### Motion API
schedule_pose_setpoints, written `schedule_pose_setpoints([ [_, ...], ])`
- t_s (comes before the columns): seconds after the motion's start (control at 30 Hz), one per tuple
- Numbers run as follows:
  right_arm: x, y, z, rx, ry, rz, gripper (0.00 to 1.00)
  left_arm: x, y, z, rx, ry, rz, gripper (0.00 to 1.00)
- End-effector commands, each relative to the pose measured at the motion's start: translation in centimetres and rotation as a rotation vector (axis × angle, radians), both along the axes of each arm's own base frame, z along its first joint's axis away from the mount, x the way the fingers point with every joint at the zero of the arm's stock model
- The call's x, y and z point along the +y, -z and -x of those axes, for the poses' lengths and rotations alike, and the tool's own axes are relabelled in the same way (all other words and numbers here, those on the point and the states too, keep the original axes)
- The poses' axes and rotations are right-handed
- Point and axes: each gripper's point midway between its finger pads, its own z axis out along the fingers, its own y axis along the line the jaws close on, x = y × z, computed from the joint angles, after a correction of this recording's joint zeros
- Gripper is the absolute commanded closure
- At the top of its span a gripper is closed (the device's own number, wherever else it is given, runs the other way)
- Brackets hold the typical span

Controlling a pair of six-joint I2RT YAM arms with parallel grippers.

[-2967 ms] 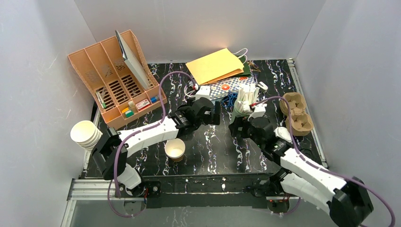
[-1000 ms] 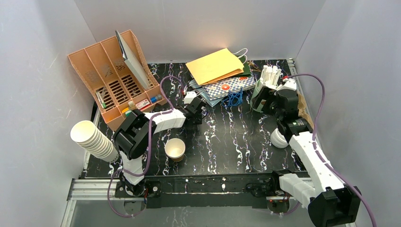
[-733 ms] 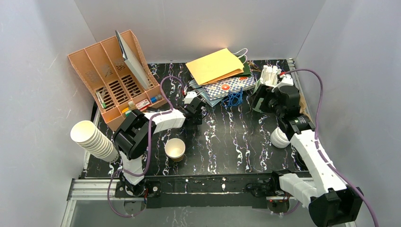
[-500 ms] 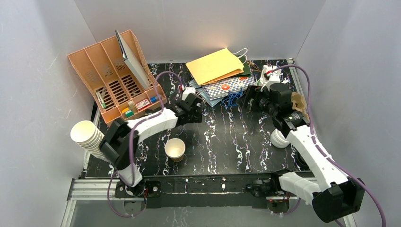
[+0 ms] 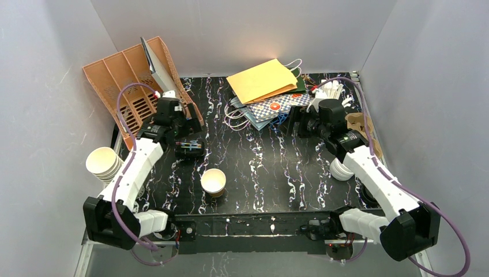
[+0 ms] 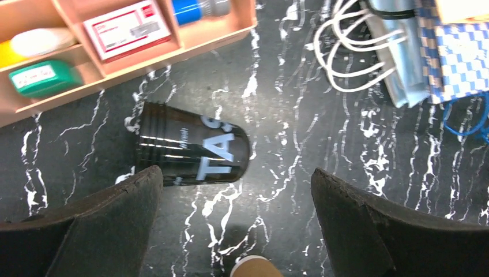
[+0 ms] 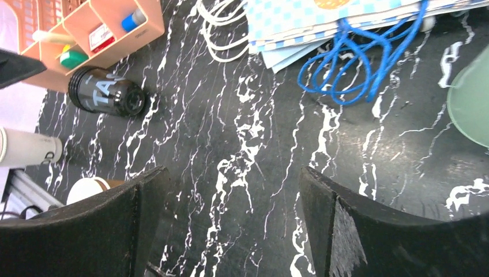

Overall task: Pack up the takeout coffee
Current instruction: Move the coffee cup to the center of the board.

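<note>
Top external: tan cup (image 5: 213, 182) stands near left tool (image 5: 188, 149), untouched.

Black cup (image 6: 190, 151), lying on its side on the desk (image 6: 300, 144): large white capitals "TA", then part of a third letter, possibly "S", cut off by the cup's curve. There is smaller white script beside the capitals, too fine to read. The right wrist view gives the same "TA" and nothing more.

Organizer (image 6: 196, 37), one front compartment: white box (image 6: 127, 29) with a red border and a red square at one corner. It carries lines of print, illegible.

Compartment beside it: green item (image 6: 39, 79) with a white label patch, marks unreadable.

Checked bag (image 5: 282, 105): round red-orange badge, no lettering legible from the top view.
</note>
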Motion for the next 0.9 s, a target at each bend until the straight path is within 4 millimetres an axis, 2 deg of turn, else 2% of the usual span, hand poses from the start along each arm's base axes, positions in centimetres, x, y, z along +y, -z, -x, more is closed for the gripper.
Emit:
schedule_pose_setpoints([
  [0.0, 2.4, -2.2, 0.3, -0.055, -0.097, -0.025, 0.08, 2.1, 2.3, 1.1, 0.108, 0.024, 0.084, 0.02],
  [0.17, 3.6, -1.3, 1.2, -0.032, -0.143, -0.012, 0.08, 3.5, 3.8, 1.1, 0.129, 0.004, 0.185, 0.02],
  [0.53, 4.1, -1.2, 2.1, -0.041, -0.184, -0.021, 0.07, 4.0, 9.4, 1.9, 0.264, -0.030, 0.180, 0.02],
  [0.7, 4.1, -1.4, 2.2, -0.047, -0.185, -0.025, 0.07, 4.5, 10.8, 2.2, 0.305, -0.049, 0.158, 0.02],
  [0.77, 4.0, -1.4, 2.2, -0.049, -0.183, -0.024, 0.07, 4.3, 10.8, 2.1, 0.310, -0.037, 0.165, 0.05],
  [0.87, 4.1, -1.5, 2.1, -0.051, -0.179, -0.026, 0.07, 3.9, 10.5, 2.0, 0.301, -0.010, 0.175, 0.18],
])
